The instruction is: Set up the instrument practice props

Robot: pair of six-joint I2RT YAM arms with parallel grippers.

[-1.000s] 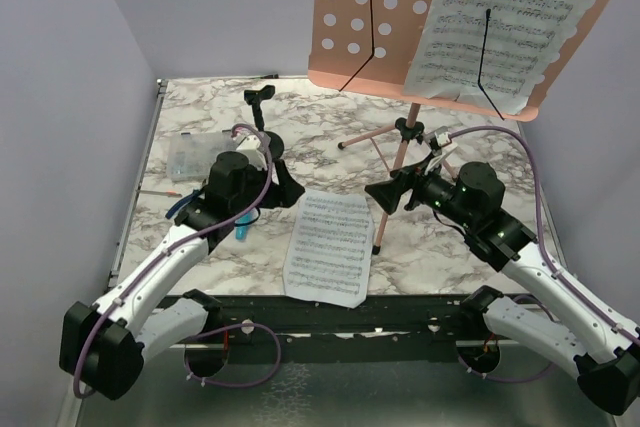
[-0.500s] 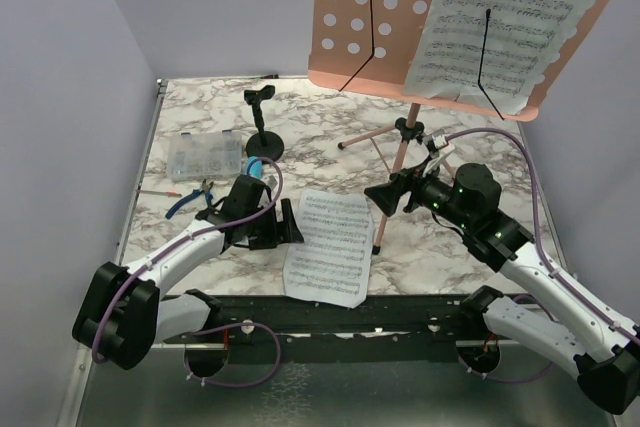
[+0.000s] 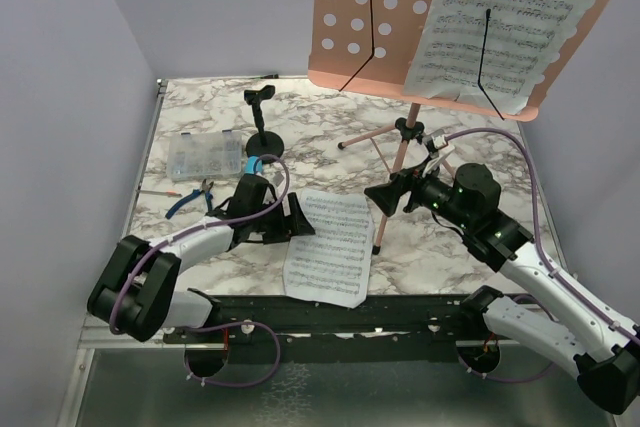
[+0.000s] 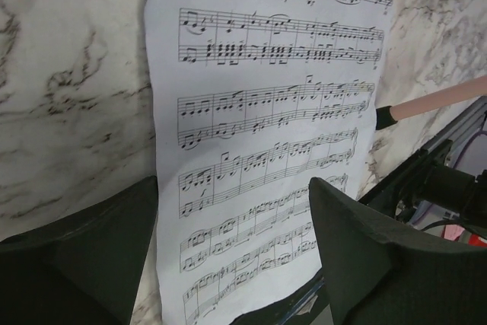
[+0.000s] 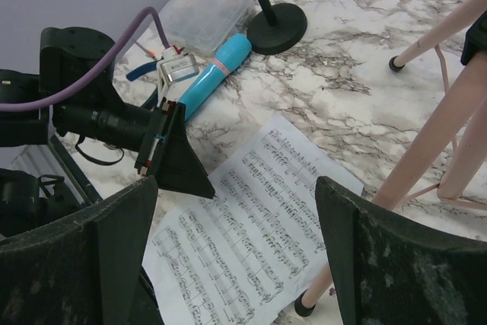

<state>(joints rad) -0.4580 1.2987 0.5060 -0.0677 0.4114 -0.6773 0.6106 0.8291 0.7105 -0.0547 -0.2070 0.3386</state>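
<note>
Left hand (image 3: 296, 219), spread wide and empty, hangs at the 9 o'clock edge of a music sheet (image 3: 330, 245) on the table (image 3: 310, 122); right hand (image 3: 385, 194), equally wide, holds nothing.

Clr plastic compartment box (image 3: 205, 155), blue-handled pliers (image 3: 190, 199) nr it; marble tabletop (image 3: 310, 122)

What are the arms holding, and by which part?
Nothing. Both arms' jaws stand open and empty: the left arm over the loose sheet-music page, the right arm beside the music stand.
</note>
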